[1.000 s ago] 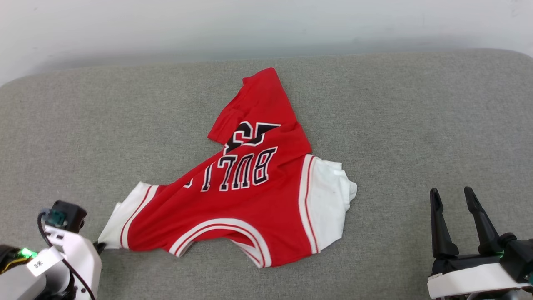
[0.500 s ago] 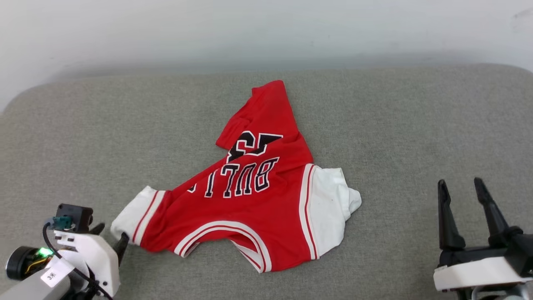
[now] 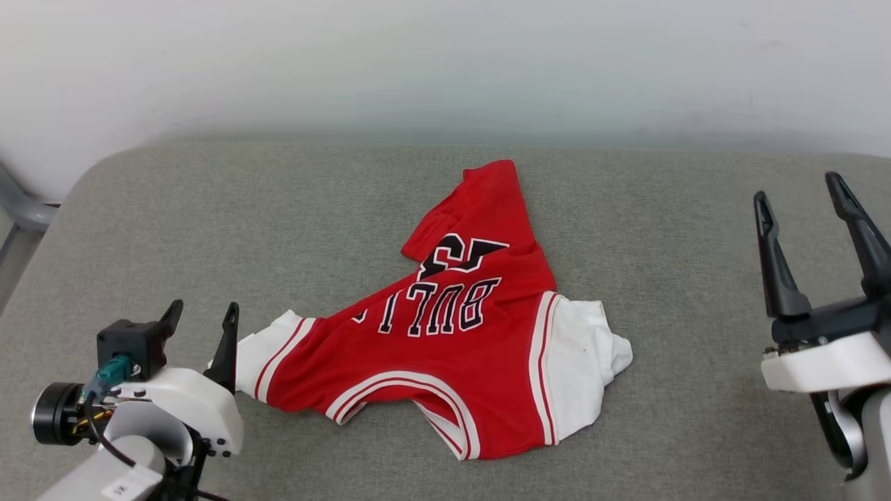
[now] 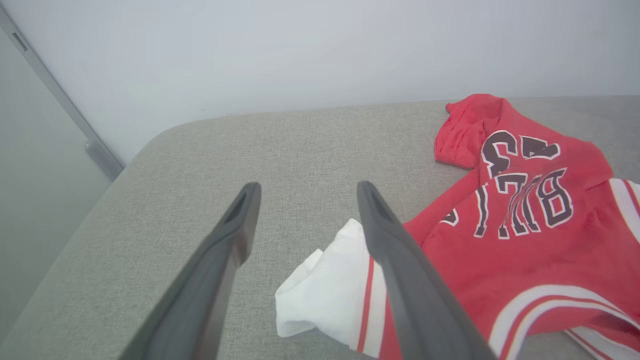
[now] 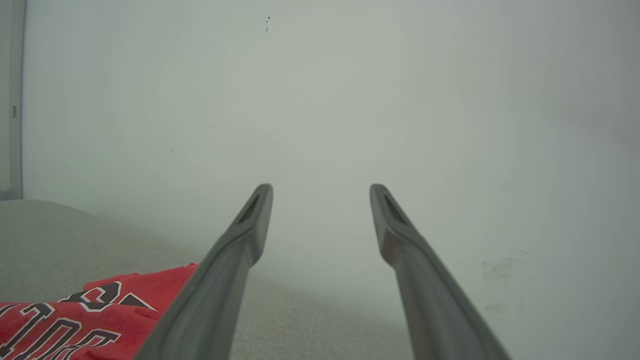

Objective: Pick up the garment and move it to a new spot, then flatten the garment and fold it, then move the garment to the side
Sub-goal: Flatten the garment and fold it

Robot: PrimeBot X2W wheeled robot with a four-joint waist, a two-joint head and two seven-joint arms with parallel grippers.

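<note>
The garment [image 3: 452,362] lay rumpled on the grey cushion [image 3: 209,209], red with white sleeves (black "BULLS 23" facing up). One sleeve lay just beside the left gripper [image 3: 205,306], its fingers spread. The right gripper [image 3: 797,188], also wide, hung well apart from it.

The left tool [image 3: 205,306] no longer holds the garment [image 3: 445,362]. A second ago it gripped the tip of the white sleeve [image 3: 261,355]. Now its fingers stand spread with nothing between them, lifted clear and just beside that sleeve. Freed, the sleeve is no longer drawn out to a point and lies slack and bunched on the grey padded surface [image 3: 209,209]. The right tool [image 3: 795,186] sits much higher in the head view than before. The head camera has swung as well: the whole scene sits lower and further right, and a grey rail [image 3: 17,209] now shows at the left edge.
</note>
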